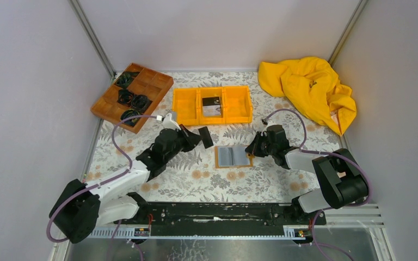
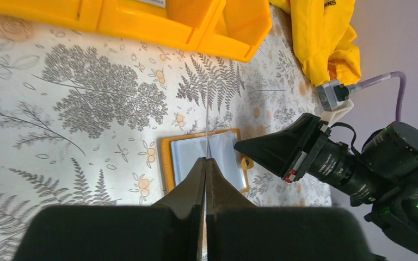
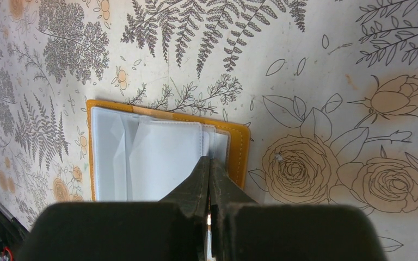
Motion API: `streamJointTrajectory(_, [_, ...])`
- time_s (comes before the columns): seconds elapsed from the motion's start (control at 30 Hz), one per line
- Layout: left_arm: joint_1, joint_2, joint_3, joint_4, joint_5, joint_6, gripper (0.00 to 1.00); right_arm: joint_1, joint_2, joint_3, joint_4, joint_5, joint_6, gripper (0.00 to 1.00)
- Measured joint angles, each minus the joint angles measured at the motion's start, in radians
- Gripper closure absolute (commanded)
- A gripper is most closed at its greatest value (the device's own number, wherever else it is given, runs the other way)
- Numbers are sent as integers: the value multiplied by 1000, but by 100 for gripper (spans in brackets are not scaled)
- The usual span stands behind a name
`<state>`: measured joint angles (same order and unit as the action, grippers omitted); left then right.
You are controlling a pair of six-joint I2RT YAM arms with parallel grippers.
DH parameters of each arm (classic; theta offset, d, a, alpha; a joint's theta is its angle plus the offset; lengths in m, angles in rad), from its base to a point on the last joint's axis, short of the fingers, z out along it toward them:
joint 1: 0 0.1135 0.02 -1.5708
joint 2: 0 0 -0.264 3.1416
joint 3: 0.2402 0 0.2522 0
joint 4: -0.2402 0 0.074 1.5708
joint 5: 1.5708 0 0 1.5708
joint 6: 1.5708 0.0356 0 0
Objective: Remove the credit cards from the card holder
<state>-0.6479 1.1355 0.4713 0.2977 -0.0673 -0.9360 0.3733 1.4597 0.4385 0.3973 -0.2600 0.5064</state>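
Note:
The card holder point(image 1: 231, 156) lies open on the flowered table, orange-tan outside with grey-blue pockets point(image 3: 141, 157) showing. My left gripper point(image 1: 198, 138) hangs just left of and above it, shut on a black credit card point(image 1: 207, 137). In the left wrist view that credit card point(image 2: 207, 125) shows edge-on as a thin line rising from the left gripper point(image 2: 206, 160), above the card holder point(image 2: 188, 155). My right gripper point(image 1: 252, 150) is shut, its tips point(image 3: 209, 159) down on the pocket by the holder's right edge. I see nothing held between them.
An orange three-compartment bin point(image 1: 186, 106) stands behind the holder with a black card point(image 1: 211, 101) in its middle part. A brown wooden divided tray point(image 1: 109, 106) holding dark items sits at the back left. A yellow cloth point(image 1: 310, 89) is heaped at the back right.

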Motion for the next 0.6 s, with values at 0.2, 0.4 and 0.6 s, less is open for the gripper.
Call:
streamJointTrajectory(0.2, [5,-106,5,-104,-19,136,100,0,6,-7,23,-12,14,100])
streamJointTrajectory(0.4, [24,-198,5,-144,-23,210,100,0,16,-51,115,-49,63,100])
streamJointTrajectory(0.6, [29,-174,13,-143,-22,219,100,0,16,-137,264,-75,141,100])
